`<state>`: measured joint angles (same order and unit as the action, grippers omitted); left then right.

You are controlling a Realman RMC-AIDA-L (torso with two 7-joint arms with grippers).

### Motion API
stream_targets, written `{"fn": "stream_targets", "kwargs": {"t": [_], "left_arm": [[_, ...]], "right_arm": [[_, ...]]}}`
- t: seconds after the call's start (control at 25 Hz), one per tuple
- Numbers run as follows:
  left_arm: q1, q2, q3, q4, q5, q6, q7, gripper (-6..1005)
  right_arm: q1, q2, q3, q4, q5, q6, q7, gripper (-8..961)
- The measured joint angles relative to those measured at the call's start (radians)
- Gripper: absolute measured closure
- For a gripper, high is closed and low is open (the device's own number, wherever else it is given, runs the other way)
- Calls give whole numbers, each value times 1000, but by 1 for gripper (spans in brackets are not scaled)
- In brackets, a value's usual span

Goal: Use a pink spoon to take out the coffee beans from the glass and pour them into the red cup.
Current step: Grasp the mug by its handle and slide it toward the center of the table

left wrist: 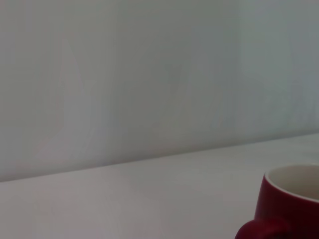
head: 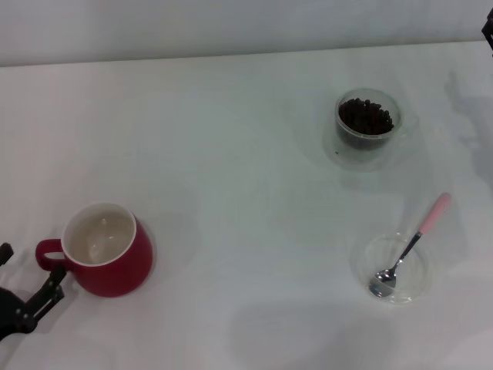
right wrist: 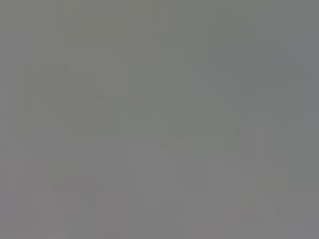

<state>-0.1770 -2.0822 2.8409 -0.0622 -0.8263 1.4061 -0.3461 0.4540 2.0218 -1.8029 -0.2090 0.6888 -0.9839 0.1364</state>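
Observation:
The red cup (head: 108, 258) stands at the near left of the table, white inside and empty, with its handle (head: 48, 256) pointing left. My left gripper (head: 29, 271) sits at the bottom left edge, open, with its fingers on either side of that handle. The left wrist view shows the red cup (left wrist: 291, 204) close by. The glass (head: 368, 127) holding coffee beans (head: 365, 117) stands at the far right. The pink spoon (head: 412, 243) rests with its bowl in a shallow clear dish (head: 391, 268) at the near right. Only a dark sliver of my right arm (head: 487, 31) shows at the top right edge.
The white table (head: 246, 169) runs back to a pale wall (left wrist: 149, 74). The right wrist view is plain grey with nothing to make out.

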Motion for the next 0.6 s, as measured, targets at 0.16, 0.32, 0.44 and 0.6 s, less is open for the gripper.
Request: {"fn": "stream_targets", "kwargs": {"t": [0.16,0.32,0.44,0.6], "left_arm": [[-5,2,0,4,0,-2,1,116],[-5,3,-4,3,-3,-10,2,120],[-7,4,-6,4,-6,-11,4,122],[-15,4,-8,3,-8,-11,5,132]], "right_arm": [[-1,0,0,7,1,2,17,122],[-1,0,1,18,1,5,23,122],[-1,0,2,24,1,7,24,122],[-1,0,2,21,2,8,25,123]]}}
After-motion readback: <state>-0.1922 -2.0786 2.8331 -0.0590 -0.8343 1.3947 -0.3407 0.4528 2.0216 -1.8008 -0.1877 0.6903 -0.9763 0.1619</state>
